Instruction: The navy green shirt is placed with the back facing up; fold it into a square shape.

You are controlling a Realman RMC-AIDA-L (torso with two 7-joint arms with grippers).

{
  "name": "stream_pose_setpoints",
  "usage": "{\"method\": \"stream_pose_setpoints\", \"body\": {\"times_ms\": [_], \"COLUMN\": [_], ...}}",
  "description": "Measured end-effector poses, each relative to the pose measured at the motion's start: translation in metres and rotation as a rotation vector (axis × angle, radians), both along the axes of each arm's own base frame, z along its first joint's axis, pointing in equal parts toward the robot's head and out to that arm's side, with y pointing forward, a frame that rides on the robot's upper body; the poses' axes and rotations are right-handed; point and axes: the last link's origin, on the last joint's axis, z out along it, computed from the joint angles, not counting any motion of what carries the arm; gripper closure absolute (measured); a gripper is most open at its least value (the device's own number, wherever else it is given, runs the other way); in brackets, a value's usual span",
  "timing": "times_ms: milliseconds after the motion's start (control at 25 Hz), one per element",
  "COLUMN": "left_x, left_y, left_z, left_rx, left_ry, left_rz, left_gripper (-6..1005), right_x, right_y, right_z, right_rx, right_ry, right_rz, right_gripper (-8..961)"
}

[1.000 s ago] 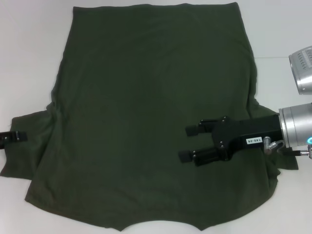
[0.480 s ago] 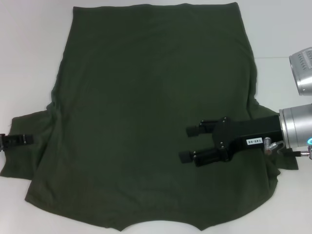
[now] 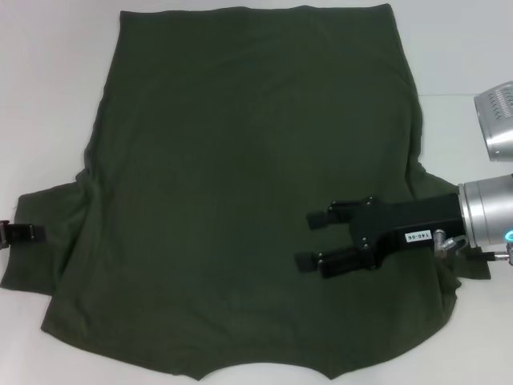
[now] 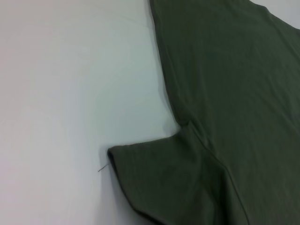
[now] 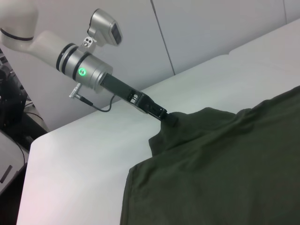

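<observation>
The navy green shirt (image 3: 240, 160) lies spread flat on the white table, plain side up, with its hem at the far side and its collar at the near edge. My right gripper (image 3: 313, 238) hangs open just above the shirt's near-right part, with nothing between its fingers. My left gripper (image 3: 20, 233) is at the outer end of the shirt's left sleeve (image 3: 44, 249), low at the table. The right wrist view shows the left gripper (image 5: 164, 116) meeting that sleeve where the cloth rises a little. In the left wrist view the sleeve (image 4: 159, 183) lies on the table.
The white table (image 3: 48, 96) shows bare on the left of the shirt and at the far right. A grey wall (image 5: 211, 33) stands behind the table's far side. My right arm's silver housing (image 3: 489, 216) overhangs the shirt's right sleeve.
My left gripper has crept a little nearer along the left sleeve's end. The right gripper has sunk a few pixels. The shirt has not visibly moved.
</observation>
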Motion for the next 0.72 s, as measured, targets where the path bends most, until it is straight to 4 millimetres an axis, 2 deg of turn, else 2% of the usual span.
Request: {"method": "stream_pose_setpoints", "body": {"times_ms": [200, 440, 640, 720], "left_x": [-0.0004, -0.0007, -0.0009, -0.0009], "left_y": [0.0004, 0.0006, 0.0007, 0.0007], "left_z": [0.0008, 0.0018, 0.0025, 0.0026], "left_rx": [0.002, 0.003, 0.004, 0.003], "left_ry": [-0.001, 0.002, 0.003, 0.003], "left_rz": [0.008, 0.009, 0.009, 0.009], "left_gripper": [573, 818, 957, 959], "right_x": [-0.0010, -0.0010, -0.0020, -0.0020], "right_y": [0.0003, 0.0008, 0.0010, 0.0010], "right_z": [-0.0007, -0.0008, -0.0013, -0.0015], "right_rx": [-0.001, 0.001, 0.001, 0.001], "right_ry": [-0.001, -0.002, -0.001, -0.001], "right_rz": [0.002, 0.002, 0.004, 0.004], "right_gripper": [28, 29, 30, 30]}}
